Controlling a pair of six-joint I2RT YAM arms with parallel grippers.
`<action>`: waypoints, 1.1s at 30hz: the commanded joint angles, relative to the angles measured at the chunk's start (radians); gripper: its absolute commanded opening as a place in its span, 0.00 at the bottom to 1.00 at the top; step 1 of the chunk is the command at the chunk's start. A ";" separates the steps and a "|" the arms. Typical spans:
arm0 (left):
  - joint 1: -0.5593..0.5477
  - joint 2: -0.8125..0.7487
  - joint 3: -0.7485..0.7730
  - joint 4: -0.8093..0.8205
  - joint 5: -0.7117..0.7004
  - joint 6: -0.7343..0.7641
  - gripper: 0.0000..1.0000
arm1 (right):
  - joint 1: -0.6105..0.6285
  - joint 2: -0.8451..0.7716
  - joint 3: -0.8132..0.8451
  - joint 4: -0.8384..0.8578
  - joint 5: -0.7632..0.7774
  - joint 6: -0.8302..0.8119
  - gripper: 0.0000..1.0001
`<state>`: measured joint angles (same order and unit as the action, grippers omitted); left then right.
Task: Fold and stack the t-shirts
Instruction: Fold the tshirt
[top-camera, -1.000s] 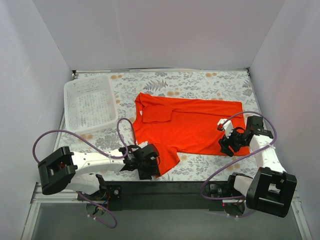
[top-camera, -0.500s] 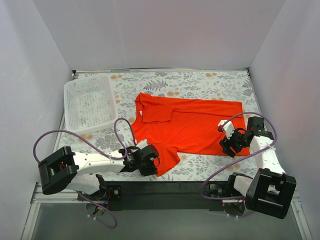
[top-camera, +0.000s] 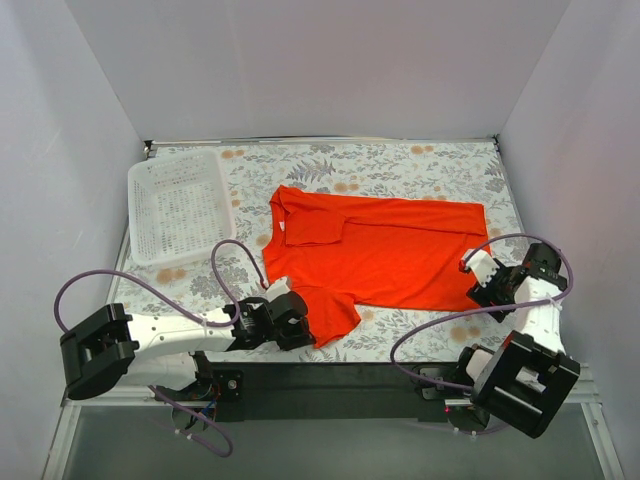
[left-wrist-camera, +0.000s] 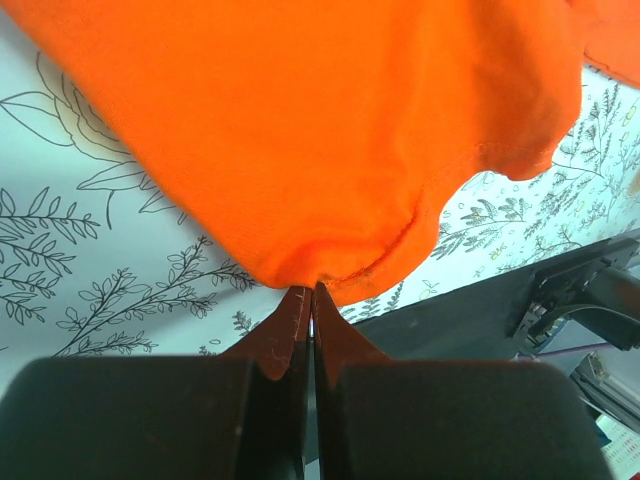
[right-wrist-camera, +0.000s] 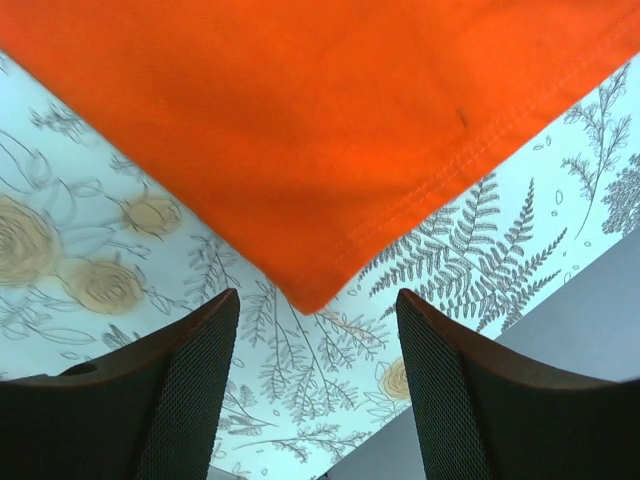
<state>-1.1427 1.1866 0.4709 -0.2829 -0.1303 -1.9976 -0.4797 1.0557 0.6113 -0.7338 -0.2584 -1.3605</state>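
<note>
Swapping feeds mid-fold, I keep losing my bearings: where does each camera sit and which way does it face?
Top external: above and behind the bases, looking down over the table, t-shirt and basket; left arm and right arm show.
Left wrist: on that arm, low, facing the shirt's sleeve; left gripper shut on its hem.
Right wrist: looking down at the shirt's corner; right gripper open, fingers framing it.
Shared: all three show the t-shirt on the table.

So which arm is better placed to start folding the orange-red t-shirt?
Left. The left tool is shut on the near edge of the plain orange-red short-sleeved t-shirt. The right tool is open at a shirt corner and grips nothing.
</note>
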 joint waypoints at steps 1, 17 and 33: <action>-0.002 0.008 0.029 0.016 -0.009 -0.373 0.00 | -0.088 0.050 0.005 0.016 0.018 -0.155 0.59; -0.002 0.044 0.055 0.008 0.021 -0.340 0.00 | -0.132 0.162 -0.047 0.008 -0.048 -0.448 0.43; 0.052 -0.140 0.092 0.080 -0.035 -0.205 0.00 | -0.132 0.191 0.094 -0.068 -0.168 -0.344 0.02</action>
<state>-1.1206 1.1049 0.5247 -0.2440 -0.1184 -1.9980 -0.6086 1.2358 0.6258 -0.7490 -0.3412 -1.7374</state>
